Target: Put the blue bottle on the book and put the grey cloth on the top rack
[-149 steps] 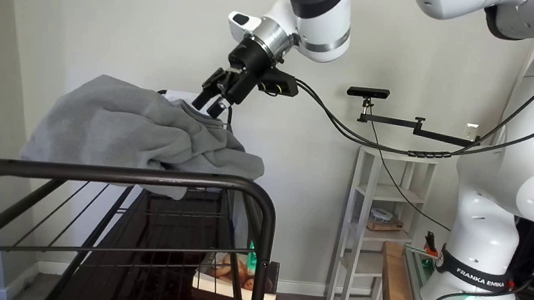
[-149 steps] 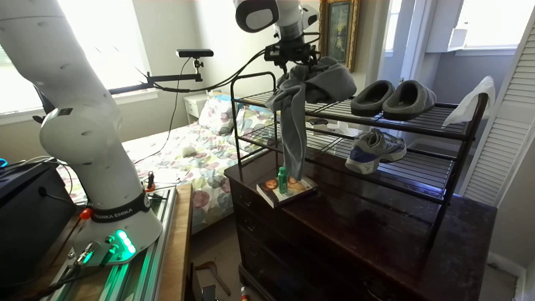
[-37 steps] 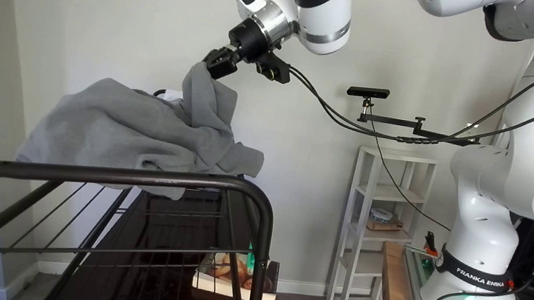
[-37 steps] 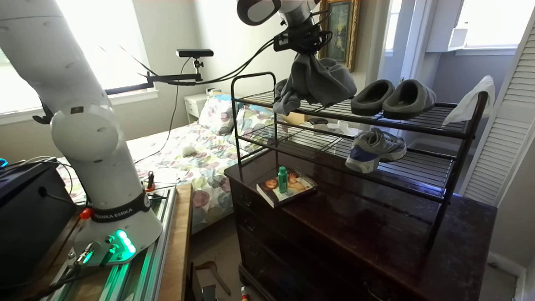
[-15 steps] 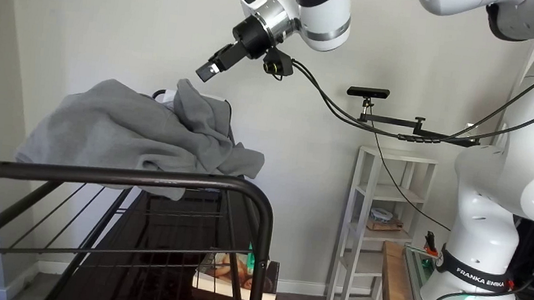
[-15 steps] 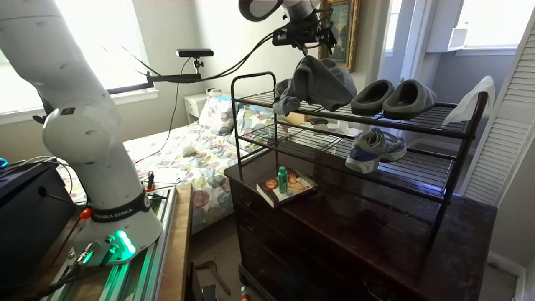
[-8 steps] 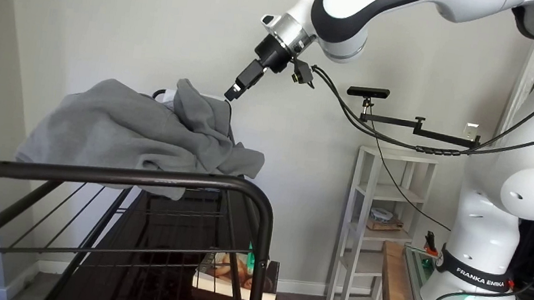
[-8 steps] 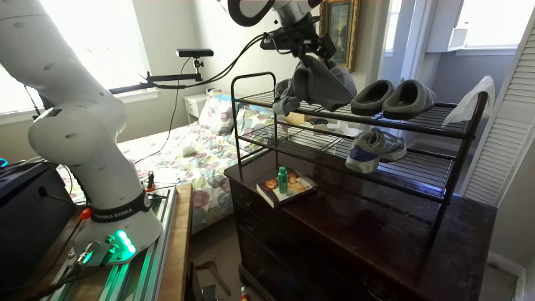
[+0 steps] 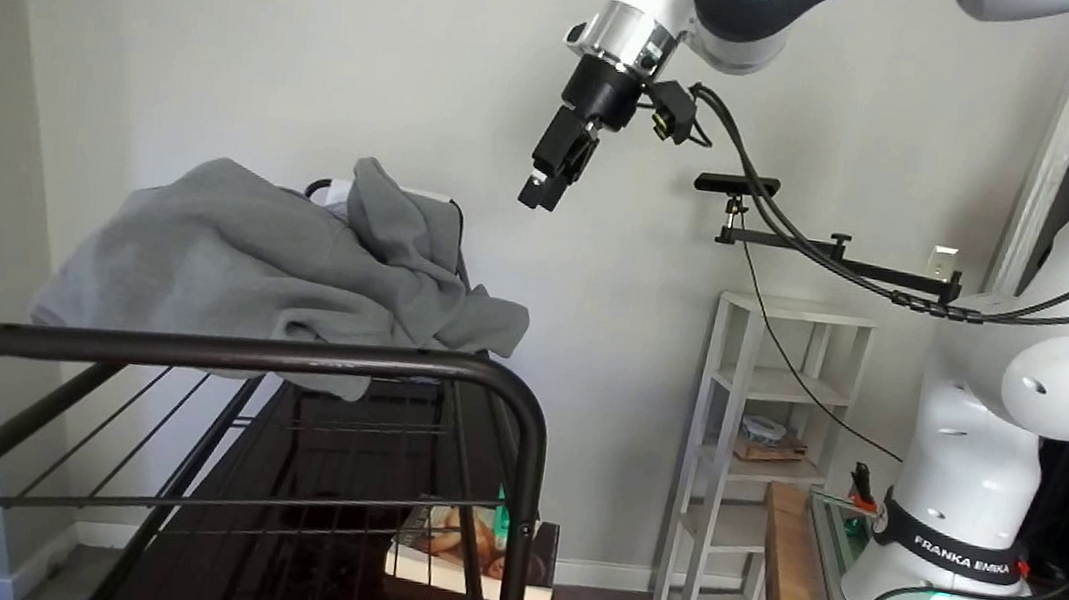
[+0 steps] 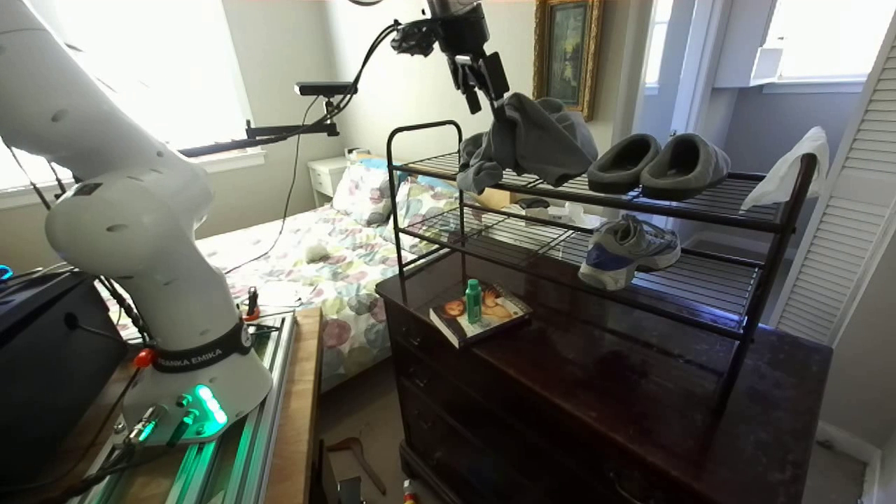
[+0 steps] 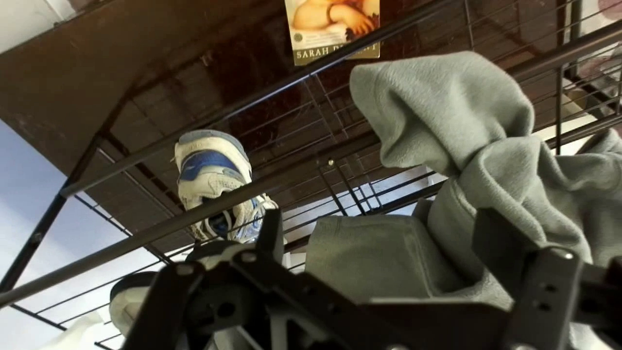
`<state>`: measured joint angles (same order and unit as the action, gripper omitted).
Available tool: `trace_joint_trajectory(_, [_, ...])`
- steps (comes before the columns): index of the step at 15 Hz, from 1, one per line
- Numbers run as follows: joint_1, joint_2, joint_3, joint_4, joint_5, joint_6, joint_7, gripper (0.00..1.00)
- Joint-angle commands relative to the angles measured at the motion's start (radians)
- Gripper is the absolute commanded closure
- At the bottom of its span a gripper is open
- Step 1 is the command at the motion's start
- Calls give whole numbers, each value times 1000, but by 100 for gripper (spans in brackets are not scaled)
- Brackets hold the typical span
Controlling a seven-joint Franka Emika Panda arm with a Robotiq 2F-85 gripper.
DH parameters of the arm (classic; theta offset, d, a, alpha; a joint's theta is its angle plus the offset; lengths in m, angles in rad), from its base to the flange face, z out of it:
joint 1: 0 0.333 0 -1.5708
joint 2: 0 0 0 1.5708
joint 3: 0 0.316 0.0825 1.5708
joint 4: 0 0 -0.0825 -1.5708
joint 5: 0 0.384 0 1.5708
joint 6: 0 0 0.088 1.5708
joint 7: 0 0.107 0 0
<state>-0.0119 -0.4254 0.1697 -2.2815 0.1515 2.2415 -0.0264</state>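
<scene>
standing near a bed (image 10: 350,294), the dark dresser (image 10: 602,364) bears a 2-tier rack (image 10: 764,294); claw (image 11: 380,221) spread wide.

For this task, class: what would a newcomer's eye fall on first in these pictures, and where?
Probably the big white robot arm, filling the left side in an exterior view, with green lights glowing low on it. Next comes the crumpled grey cloth, bunched on the top rack, beside a pair of grey slippers. Below, a bright green bottle stands upright on a book on the dark dresser.
</scene>
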Motion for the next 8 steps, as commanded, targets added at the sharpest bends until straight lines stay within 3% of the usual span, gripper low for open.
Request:
trace_joint_trajectory(1, [36,-43,-36,-10,-31,-100,60,0])
trace_joint_trajectory(8, [56,-21,-61,-3,-17,-95,46,0])
